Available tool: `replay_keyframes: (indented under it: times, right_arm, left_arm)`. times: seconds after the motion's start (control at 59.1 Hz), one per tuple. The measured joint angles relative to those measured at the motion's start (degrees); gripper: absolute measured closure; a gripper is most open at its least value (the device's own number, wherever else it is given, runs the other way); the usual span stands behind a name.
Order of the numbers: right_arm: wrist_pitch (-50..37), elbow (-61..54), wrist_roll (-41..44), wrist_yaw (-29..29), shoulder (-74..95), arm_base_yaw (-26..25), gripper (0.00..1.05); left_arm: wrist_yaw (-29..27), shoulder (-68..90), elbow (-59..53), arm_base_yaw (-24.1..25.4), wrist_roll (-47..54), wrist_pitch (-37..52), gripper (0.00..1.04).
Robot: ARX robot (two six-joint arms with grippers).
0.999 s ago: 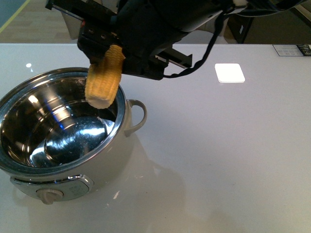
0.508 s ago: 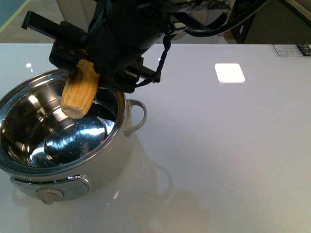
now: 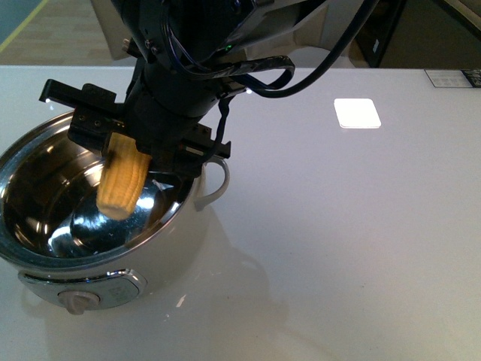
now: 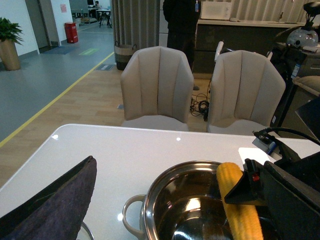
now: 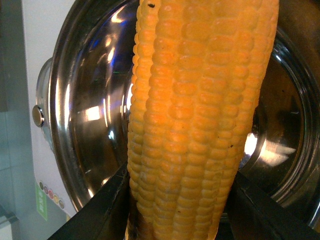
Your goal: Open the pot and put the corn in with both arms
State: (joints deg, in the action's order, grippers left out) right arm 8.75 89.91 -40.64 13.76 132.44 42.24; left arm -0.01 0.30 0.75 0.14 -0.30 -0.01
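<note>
Clamping the corn (image 3: 120, 184), right fingers (image 5: 97, 212) hang over the pot (image 3: 174, 244).

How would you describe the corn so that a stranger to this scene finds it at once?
On the white table stands a big cream pot with a shiny steel inside. Above its opening, the right gripper holds the corn, pointing down. It is the only yellow thing there.
</note>
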Motion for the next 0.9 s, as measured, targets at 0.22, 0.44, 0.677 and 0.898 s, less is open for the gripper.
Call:
replay_keyframes:
  times: [0.22,0.44,0.677,0.898]
  right_arm:
    - [-0.17,-0.02,0.07,0.00,0.02,0.09,0.08]
    - [-4.13,-4.94,-1.05,0.87,-3.17,-0.70,0.09]
    - [-11.61,-16.06,-3.48,2.38,-16.81,-7.58,0.09]
    - [-13.00,-27.54,-1.09,1.66,-29.27,-17.03,0.09]
  left_arm:
    - [0.00,0.00,0.00,0.00,0.00,0.00,0.07]
    - [0.00,0.00,0.00,0.00,0.00,0.00,0.07]
    - [0.00,0.00,0.00,0.00,0.00,0.00,0.07]
    - [0.00,0.00,0.00,0.00,0.00,0.00,0.07]
